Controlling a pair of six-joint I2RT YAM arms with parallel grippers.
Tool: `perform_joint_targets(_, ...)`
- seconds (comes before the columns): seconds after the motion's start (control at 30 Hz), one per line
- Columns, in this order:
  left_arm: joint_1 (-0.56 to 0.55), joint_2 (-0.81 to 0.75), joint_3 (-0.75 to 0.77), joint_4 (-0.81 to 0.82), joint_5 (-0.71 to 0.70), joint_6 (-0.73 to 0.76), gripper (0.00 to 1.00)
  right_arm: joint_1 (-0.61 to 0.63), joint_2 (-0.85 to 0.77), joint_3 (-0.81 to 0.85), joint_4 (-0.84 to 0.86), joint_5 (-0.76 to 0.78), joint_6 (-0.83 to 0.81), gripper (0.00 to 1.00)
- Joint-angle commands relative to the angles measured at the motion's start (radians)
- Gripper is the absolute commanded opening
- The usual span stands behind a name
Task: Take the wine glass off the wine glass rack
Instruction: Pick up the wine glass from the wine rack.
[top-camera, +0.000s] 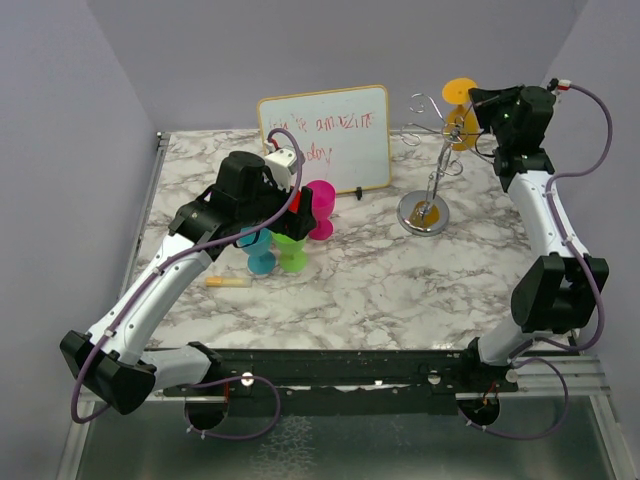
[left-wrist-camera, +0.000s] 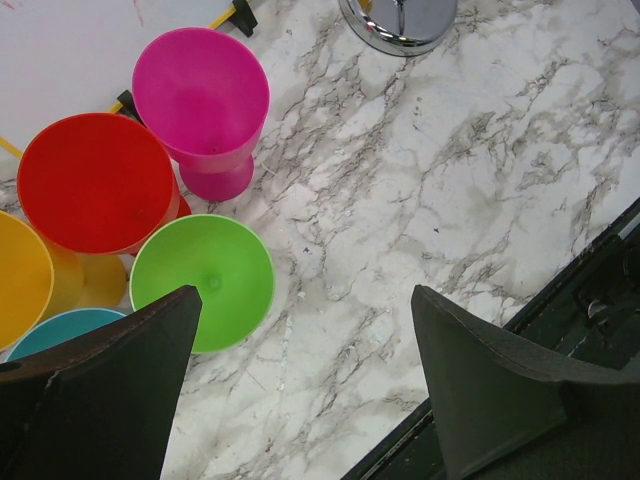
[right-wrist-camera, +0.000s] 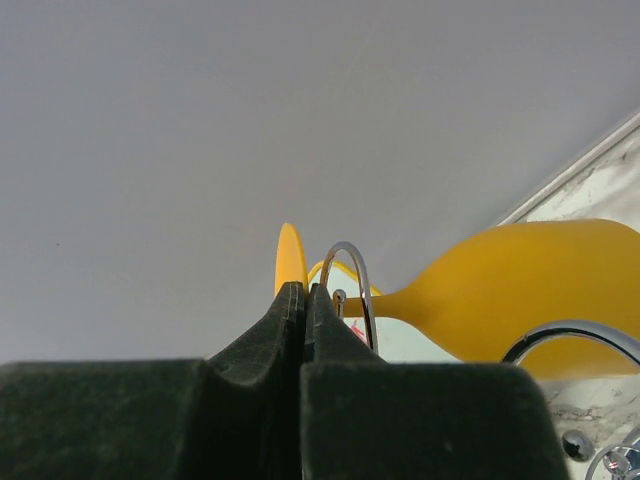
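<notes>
A yellow wine glass (top-camera: 462, 128) hangs upside down on a curled arm of the silver wire wine glass rack (top-camera: 437, 170), whose shiny round base (top-camera: 423, 213) stands at the back right. My right gripper (top-camera: 478, 103) is at the glass's round foot (top-camera: 461, 90). In the right wrist view the gripper (right-wrist-camera: 304, 290) is shut on the thin yellow foot (right-wrist-camera: 289, 258), with a wire loop (right-wrist-camera: 350, 280) and the glass's bowl (right-wrist-camera: 530, 290) just to the right. My left gripper (left-wrist-camera: 305, 330) is open and empty above the table, beside the green cup (left-wrist-camera: 205, 280).
A cluster of plastic cups stands left of centre: pink (left-wrist-camera: 200, 95), red (left-wrist-camera: 95, 180), green, yellow (left-wrist-camera: 20, 275) and blue (left-wrist-camera: 60, 325). A whiteboard (top-camera: 325, 135) leans at the back. A yellow marker (top-camera: 228, 282) lies near the cups.
</notes>
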Motion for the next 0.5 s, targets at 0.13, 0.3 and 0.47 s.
perform_joint_targets(0.13,0.005,-0.001,0.001,0.0,0.011,-0.006,0.88,-0.004,-0.035,0.006,0.054,0.102,-0.001,0.01)
perform_joint_targets(0.3,0.005,-0.004,-0.001,0.0,0.015,-0.013,0.88,-0.002,-0.015,0.033,0.043,0.101,-0.005,0.01)
perform_joint_targets(0.47,0.005,-0.013,-0.003,-0.001,0.009,-0.01,0.88,-0.002,-0.054,0.0,0.058,0.163,-0.029,0.01)
